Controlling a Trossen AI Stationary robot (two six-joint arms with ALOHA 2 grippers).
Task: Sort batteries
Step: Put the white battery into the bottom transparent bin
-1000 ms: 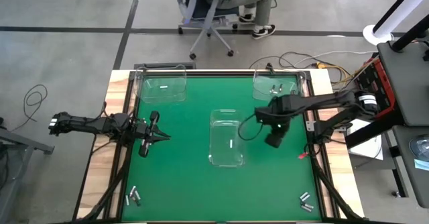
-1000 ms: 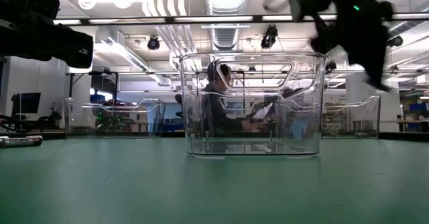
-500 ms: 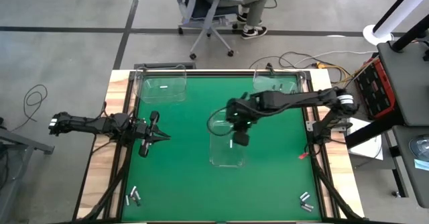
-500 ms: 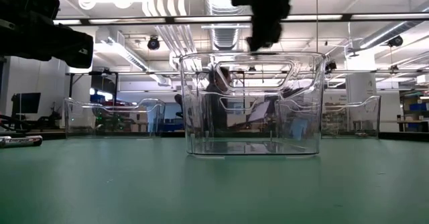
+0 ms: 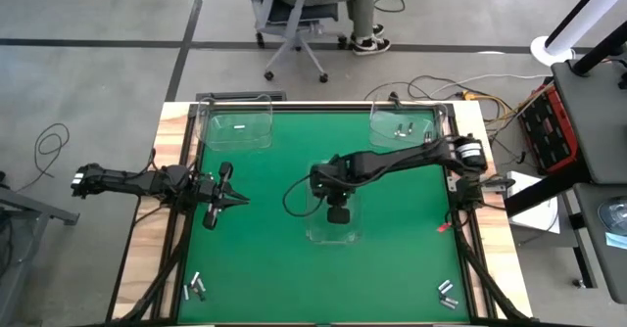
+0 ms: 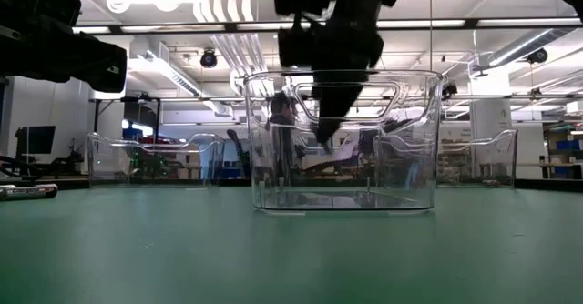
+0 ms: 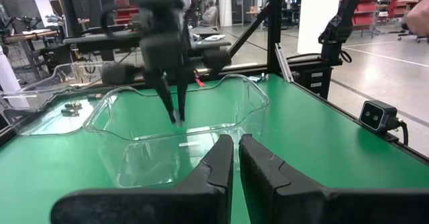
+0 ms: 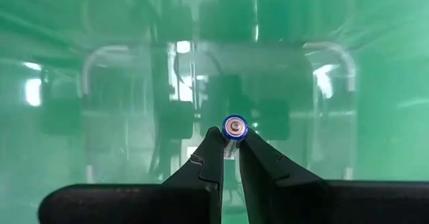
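A battery (image 8: 234,125) sits pinched between the fingertips of the right gripper (image 5: 337,212), which hangs inside the clear middle bin (image 5: 331,231) on the green table (image 5: 265,249). No other battery lies on that bin's floor. The left gripper (image 5: 233,201) waits near the table's left edge, its fingers nearly together and empty.

One battery (image 8: 234,126) with a blue rim is pinched end-on; other batteries (image 5: 196,288) lie at the table's near corners.
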